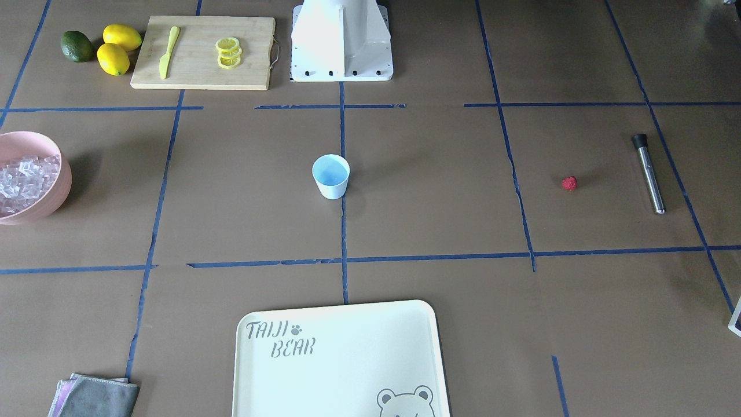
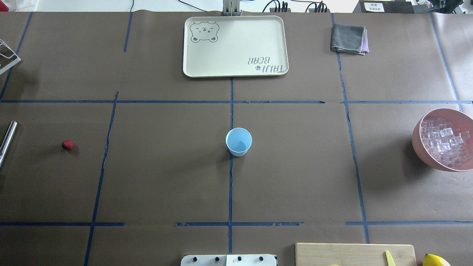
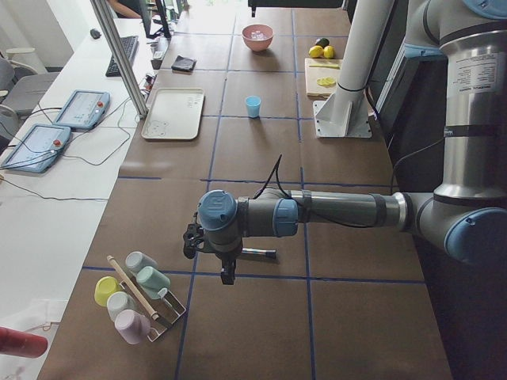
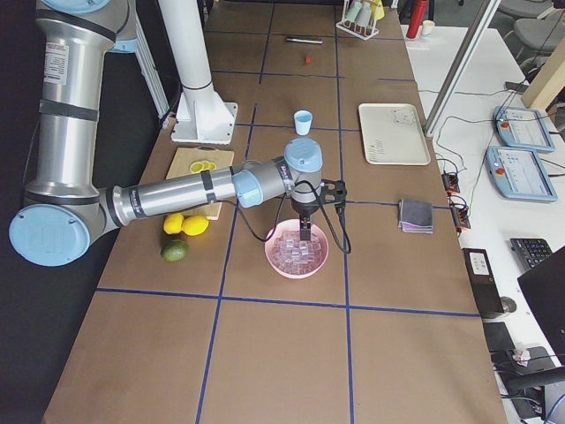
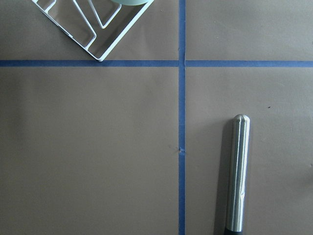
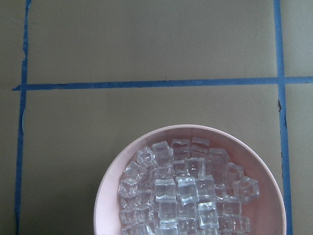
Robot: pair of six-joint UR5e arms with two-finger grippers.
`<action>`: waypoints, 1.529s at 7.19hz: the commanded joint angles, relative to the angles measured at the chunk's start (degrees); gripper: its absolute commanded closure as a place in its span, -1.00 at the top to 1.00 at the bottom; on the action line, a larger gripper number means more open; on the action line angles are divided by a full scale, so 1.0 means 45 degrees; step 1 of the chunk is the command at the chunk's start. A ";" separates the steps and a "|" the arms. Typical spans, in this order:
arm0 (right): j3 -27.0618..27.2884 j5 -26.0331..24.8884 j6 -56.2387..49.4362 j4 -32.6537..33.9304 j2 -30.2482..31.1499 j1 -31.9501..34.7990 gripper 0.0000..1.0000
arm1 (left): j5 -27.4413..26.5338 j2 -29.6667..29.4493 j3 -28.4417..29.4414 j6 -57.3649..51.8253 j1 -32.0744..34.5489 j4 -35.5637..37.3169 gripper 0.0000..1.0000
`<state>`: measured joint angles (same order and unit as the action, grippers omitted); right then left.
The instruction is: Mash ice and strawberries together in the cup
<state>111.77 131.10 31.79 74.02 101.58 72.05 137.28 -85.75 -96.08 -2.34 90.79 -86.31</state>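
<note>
Upright light blue tapered cup (image 2: 238,141)

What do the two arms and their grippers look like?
The left arm and right arm are silver-grey tubes with light blue joint caps and black bands. A thin black cable loops at each wrist. The left gripper and right gripper are small and black; their jaws are too small to make out.

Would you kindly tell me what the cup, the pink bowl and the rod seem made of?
Cup: probably matte plastic, evenly blue, no glare.
Pink bowl: likely plastic too, smooth with a soft sheen.
Rod: metal, probably brushed steel, with long bright highlights.
</note>
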 commanded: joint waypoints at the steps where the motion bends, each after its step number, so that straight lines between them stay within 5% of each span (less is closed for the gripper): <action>1: -0.0033 -0.0404 0.0688 -0.0960 0.0551 -0.0794 0.86 | 0.0000 -0.0027 -0.0016 0.0128 0.0000 0.0000 1.00; 3: -0.0187 -0.0345 0.0865 -0.0902 0.0474 -0.1223 0.40 | 0.0020 -0.0007 0.0004 0.0128 0.0000 0.0000 1.00; 4: -0.0460 -0.0306 0.0827 -0.0998 0.0473 -0.1419 0.34 | 0.0020 -0.0007 0.0042 0.0128 0.0000 0.0000 1.00; 11: -0.1458 -0.0540 0.0768 -0.0999 -0.0250 -0.2183 0.28 | 0.0020 -0.0027 0.0121 0.0089 0.0000 0.0000 1.00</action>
<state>105.47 128.79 35.30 69.53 100.60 62.34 137.37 -85.83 -95.54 -1.93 90.79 -86.35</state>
